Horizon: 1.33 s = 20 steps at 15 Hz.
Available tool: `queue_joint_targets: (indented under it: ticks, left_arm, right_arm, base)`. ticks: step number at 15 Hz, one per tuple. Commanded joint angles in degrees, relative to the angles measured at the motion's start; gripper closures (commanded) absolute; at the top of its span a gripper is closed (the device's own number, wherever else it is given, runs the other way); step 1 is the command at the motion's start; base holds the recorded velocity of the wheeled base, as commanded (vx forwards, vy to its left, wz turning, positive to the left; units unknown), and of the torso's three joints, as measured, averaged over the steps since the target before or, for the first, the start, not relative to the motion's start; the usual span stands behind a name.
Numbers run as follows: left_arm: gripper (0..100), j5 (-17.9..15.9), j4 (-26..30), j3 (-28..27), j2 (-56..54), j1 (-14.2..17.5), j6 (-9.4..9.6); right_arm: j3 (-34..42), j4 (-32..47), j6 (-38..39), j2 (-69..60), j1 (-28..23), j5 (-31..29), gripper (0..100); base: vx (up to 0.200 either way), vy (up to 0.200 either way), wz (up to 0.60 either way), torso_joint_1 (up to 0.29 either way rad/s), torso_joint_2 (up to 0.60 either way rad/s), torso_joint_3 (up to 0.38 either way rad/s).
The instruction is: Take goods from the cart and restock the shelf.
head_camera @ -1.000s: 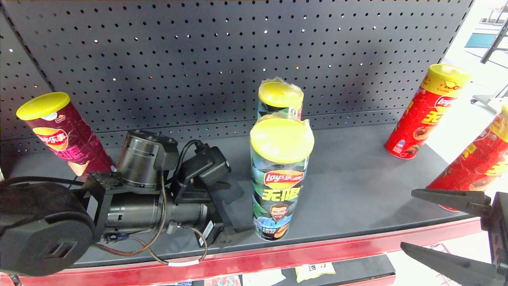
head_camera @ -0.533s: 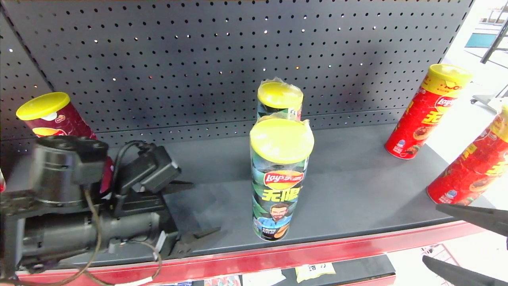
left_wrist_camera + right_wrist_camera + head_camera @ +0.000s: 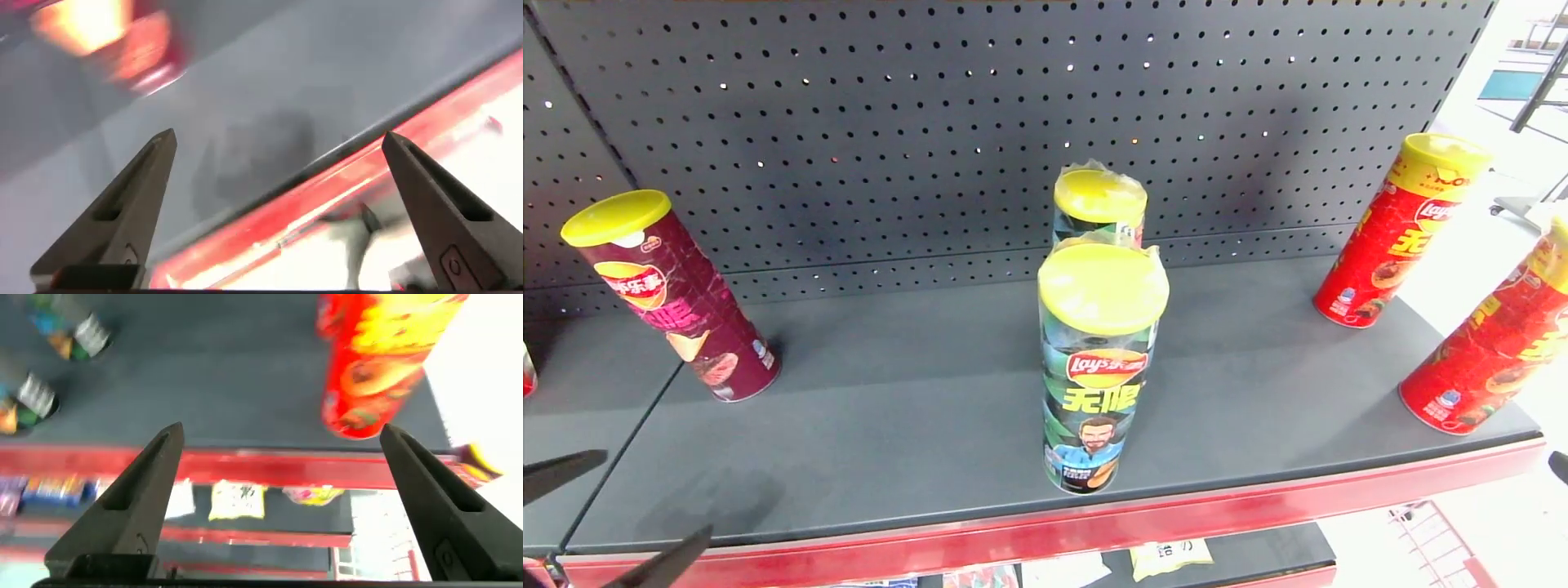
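5 yellow-lidded chip cans stand upright on the dark grey shelf (image 3: 890, 425). The front green can (image 3: 1098, 367) stands near the middle, close to the shelf's red front lip (image 3: 1094, 523). The rear green can (image 3: 1099, 204) stands directly behind it, close to the pegboard (image 3: 931, 122), and is partly hidden by it. The maroon can (image 3: 674, 298) stands well apart to the left of the front green can and somewhat farther back. To the right of the front green can are 2 red ones. The rear red can (image 3: 1401, 233) is set back toward the pegboard. The front red can (image 3: 1486, 343) is at the shelf's right end, about as far forward as the front green can.

The left gripper (image 3: 657, 493) is far to the left of the front green can, at the shelf's front lip. Its fingers are spread wide and hold nothing; its wrist view shows a blurred reddish can on the shelf beyond them. The right gripper (image 3: 282, 430) is off to the right of the front green can, in front of the lip and close to the front red can. It is also released and empty.
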Motion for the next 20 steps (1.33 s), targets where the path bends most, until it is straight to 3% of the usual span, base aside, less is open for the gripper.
queue_joint_targets:
  ticks: [1, 3, 4, 5, 7, 9, 11, 20]
  left_arm:
    - [0, 2.4, 0.2, 1.8, -10.0, 3.2, -10.74]
    - [0, 2.0, -0.3, 2.3, -12.3, 3.2, -15.92]
    - [0, 1.2, -0.3, 3.0, -13.9, 3.1, -16.27]
    - [0, -0.7, -0.4, 4.9, -15.8, 2.9, -15.66]
    - [0, -1.1, -0.4, 5.5, -15.8, 3.0, -11.09]
    - [0, -1.1, -0.6, 5.2, -15.3, 3.0, -9.42]
    - [0, -0.9, -0.6, 5.2, -15.4, 3.0, -9.42]
    - [0, -0.6, -0.7, 5.3, -15.9, 3.1, -9.42]
  right_arm:
    - [0.7, 0.2, 0.1, -2.9, -1.0, 0.0, 0]
    - [0.9, 0.3, 0.1, -3.8, -1.1, -0.4, 0]
    - [1.1, 0.5, -0.3, -4.5, -1.1, -0.4, 0]
    - [2.3, 0.4, -1.9, -4.9, -1.4, -0.7, 0]
    - [2.6, 0.2, -2.3, -4.2, -2.5, -4.0, 0]
    - [2.5, 0.2, -2.8, -3.9, -2.5, -4.8, 0]
    - [2.6, 0.2, -3.0, -3.9, -2.6, -4.9, 0]
    - [3.5, 0.5, -5.5, -4.7, -2.6, -4.9, 0]
  base:
    - [0.0, 0.0, 0.0, 0.0, 0.0, 0.0]
    - [0.0, 0.0, 0.0, 0.0, 0.0, 0.0]
    - [0.0, 0.0, 0.0, 0.0, 0.0, 0.0]
    - [0.0, 0.0, 0.0, 0.0, 0.0, 0.0]
    - [0.0, 0.0, 0.0, 0.0, 0.0, 0.0]
    - [0.0, 0.0, 0.0, 0.0, 0.0, 0.0]
    - [0.0, 0.0, 0.0, 0.0, 0.0, 0.0]
    - [-0.2, 0.0, 0.0, 0.006, 0.01, 0.003]
